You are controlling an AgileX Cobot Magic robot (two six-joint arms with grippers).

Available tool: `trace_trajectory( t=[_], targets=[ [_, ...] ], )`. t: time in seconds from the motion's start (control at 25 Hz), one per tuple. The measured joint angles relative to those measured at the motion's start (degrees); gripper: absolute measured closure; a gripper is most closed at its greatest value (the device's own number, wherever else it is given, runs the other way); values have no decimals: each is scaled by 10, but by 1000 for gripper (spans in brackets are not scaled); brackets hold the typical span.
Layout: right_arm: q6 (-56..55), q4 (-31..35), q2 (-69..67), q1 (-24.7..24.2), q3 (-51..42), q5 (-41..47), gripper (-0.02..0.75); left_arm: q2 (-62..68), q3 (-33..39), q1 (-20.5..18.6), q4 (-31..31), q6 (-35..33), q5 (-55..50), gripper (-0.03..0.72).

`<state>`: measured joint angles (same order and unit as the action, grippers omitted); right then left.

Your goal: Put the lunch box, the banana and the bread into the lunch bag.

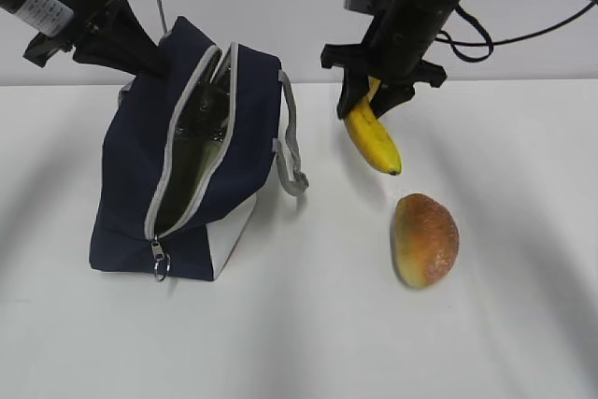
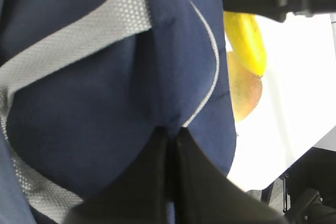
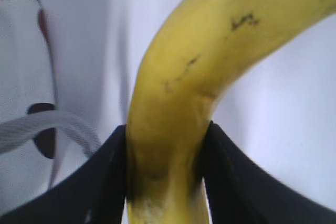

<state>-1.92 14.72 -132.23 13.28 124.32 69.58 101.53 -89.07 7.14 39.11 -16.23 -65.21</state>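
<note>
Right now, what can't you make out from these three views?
- Lunch box: the bag opening in the exterior view shows only dark, shiny shapes; too unclear to identify.
- Left claw: fingertips buried in bag fabric in the left wrist view.
- Banana stem end: cut off by the bottom edge in the right wrist view; hidden by the right claw in the exterior view.
- Bread: mostly behind the bag in the left wrist view.

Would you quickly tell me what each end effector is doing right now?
Left end effector: closed, pinching the lunch bag fabric.
Right end effector: closed on the banana.
</note>
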Motion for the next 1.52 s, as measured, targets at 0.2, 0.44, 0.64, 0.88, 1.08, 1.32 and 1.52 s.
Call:
trace_trajectory(
  t=[0.2,0.44,0.64,0.88,1.08,1.32,1.52],
  targets=[
    [25,72,26,3,22,8,437,0,0,0,3,0,-2,687],
    [51,167,80,12,22,13,434,0,0,-1,8,0,-4,687],
    [59,213,97,45,23,15,434,0,0,-1,18,0,-4,687],
    [56,173,97,109,14,17,434,0,0,-7,29,0,-4,687],
    [49,156,97,113,-32,18,434,0,0,-24,42,0,-7,687],
    [48,238,68,117,-37,18,433,0,0,-25,46,0,-10,687],
    [47,264,38,127,-37,-11,433,0,0,-25,46,0,-10,687]
  ],
)
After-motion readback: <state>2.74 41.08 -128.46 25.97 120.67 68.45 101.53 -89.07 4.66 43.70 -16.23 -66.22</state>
